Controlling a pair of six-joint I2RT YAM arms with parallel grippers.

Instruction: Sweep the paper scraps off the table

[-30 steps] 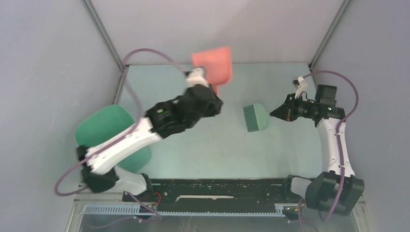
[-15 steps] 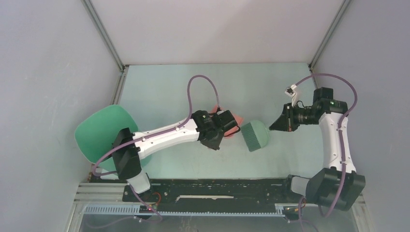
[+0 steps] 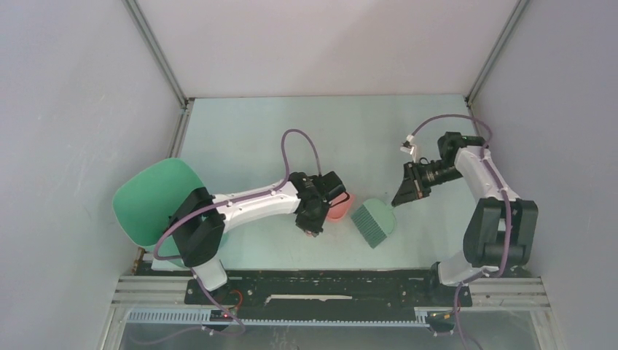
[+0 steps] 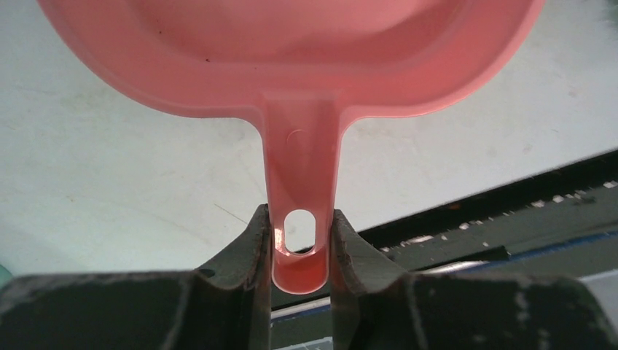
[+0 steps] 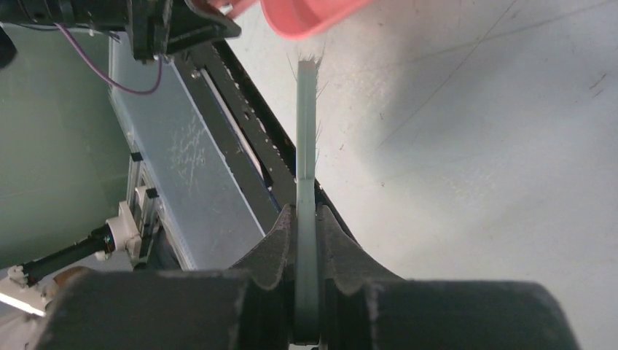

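My left gripper (image 3: 318, 206) is shut on the handle of the pink dustpan (image 3: 339, 208), which sits low over the near middle of the pale mint table (image 3: 248, 138). In the left wrist view the fingers (image 4: 255, 237) clamp the handle (image 4: 300, 182) below the pan (image 4: 291, 44). My right gripper (image 3: 402, 191) is shut on the green brush (image 3: 374, 223), just right of the dustpan. In the right wrist view the brush (image 5: 307, 146) runs edge-on from my gripper (image 5: 307, 215) toward the dustpan's rim (image 5: 306, 14). No paper scraps show in any view.
A darker green round bin (image 3: 149, 200) stands at the table's left edge beside the left arm. A black rail (image 3: 328, 281) runs along the near edge. Grey walls with metal posts (image 3: 157, 55) close in the back and sides.
My left arm swung the dustpan from the back of the table down to the near middle. My right arm carried the brush left and nearer, up close to the dustpan.
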